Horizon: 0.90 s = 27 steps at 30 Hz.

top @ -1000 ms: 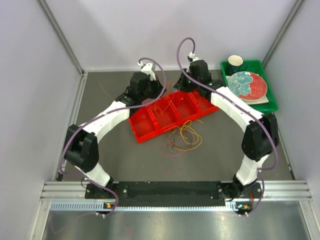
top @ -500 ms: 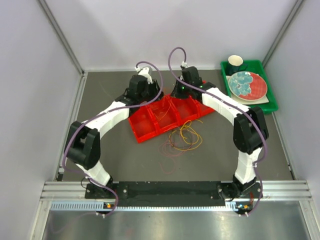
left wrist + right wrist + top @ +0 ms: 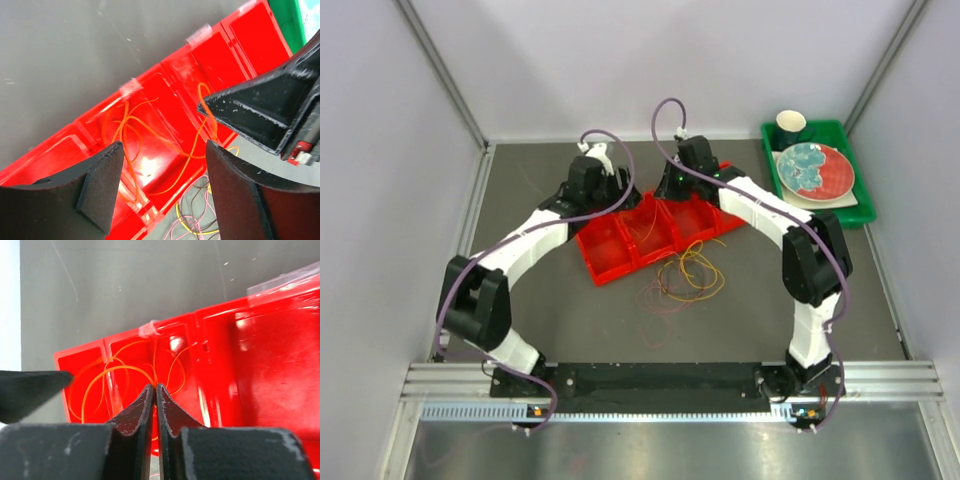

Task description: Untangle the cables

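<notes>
The red plastic divider tray (image 3: 610,250) lies diagonally on the matte dark grey table (image 3: 740,310). Its glossy, straight-walled compartments serve as separate bins, so each freed loop can be kept apart from the others.

The orange cable (image 3: 116,368) lies coiled across two adjoining compartments. It is hair-thin and springy, and it arches over the dividing wall instead of lying flat.

The right gripper (image 3: 154,390) hangs over this wall with its tapered black fingers pressed together. The orange strand meets the tips and appears to be pinched there, probably so that it can be guided into a single compartment.

The left gripper (image 3: 164,160) hovers above the same tray. Its fingers (image 3: 100,185), faced with rough, grainy pads, stand wide apart and hold nothing. This places it ready to take a second hold.

The remaining cable tangle (image 3: 685,275) of yellow, pinkish and dark loops lies on the table just beside the tray's near edge. It is not yet separated.
</notes>
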Available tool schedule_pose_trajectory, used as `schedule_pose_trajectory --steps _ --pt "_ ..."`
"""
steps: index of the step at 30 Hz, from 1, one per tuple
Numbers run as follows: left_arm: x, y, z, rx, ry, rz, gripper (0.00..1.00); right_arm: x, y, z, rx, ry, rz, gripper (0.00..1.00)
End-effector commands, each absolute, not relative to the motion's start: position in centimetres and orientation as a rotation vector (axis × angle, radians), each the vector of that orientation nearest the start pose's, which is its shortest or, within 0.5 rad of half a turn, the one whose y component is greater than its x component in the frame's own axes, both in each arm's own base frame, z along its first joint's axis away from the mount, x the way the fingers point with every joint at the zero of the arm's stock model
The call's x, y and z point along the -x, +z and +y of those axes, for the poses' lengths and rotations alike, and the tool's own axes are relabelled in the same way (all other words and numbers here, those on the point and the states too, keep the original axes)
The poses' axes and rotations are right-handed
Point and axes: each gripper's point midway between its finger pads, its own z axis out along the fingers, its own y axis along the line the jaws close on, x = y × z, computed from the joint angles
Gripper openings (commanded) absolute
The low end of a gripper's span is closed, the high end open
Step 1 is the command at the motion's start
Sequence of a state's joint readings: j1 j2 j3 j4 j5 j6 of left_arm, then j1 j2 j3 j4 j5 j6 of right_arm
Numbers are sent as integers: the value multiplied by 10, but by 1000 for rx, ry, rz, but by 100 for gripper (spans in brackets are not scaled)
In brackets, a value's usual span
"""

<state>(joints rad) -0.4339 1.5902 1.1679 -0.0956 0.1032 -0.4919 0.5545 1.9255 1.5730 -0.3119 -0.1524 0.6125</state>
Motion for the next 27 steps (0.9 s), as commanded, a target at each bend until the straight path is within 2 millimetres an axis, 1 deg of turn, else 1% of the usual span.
schedule_pose_trajectory --steps 1,2,3,6,7,9,12,14,15,17,19,20,24,25,26,27 --pt "-409 218 -200 69 -629 2058 71 -431 174 351 62 859 2287 7" --pt "-407 223 -197 81 -636 2048 72 -431 172 354 68 862 2291 8" --pt "-408 224 -192 91 -637 2046 72 -431 169 354 68 855 2300 9" --pt "-404 229 -187 103 -651 2042 72 -434 167 356 65 857 2304 16" --pt "-404 231 -187 106 -656 2040 73 -435 169 358 69 857 2299 20" --pt "-403 231 -187 105 -663 2045 73 -436 166 358 69 847 2314 22" --pt "-403 229 -187 116 -676 2049 73 -437 172 357 80 841 2301 22" --pt "-404 227 -189 118 -683 2056 73 -435 177 356 89 837 2294 27" --pt "-404 226 -187 125 -678 2058 73 -435 178 355 96 831 2294 33" --pt "-405 224 -186 134 -678 2061 73 -434 183 351 100 818 2285 33" --pt "-405 224 -183 145 -669 2059 72 -433 183 348 100 801 2283 34" --pt "-406 224 -181 152 -664 2056 72 -433 188 347 101 799 2272 33" --pt "-410 210 -158 197 -541 2097 71 -432 193 343 112 777 2263 33" --pt "-410 198 -151 181 -474 2142 71 -432 192 341 115 769 2262 35" --pt "-412 192 -143 187 -411 2161 71 -431 194 341 117 767 2259 39" --pt "-411 185 -140 178 -380 2189 71 -431 198 340 124 769 2253 44"
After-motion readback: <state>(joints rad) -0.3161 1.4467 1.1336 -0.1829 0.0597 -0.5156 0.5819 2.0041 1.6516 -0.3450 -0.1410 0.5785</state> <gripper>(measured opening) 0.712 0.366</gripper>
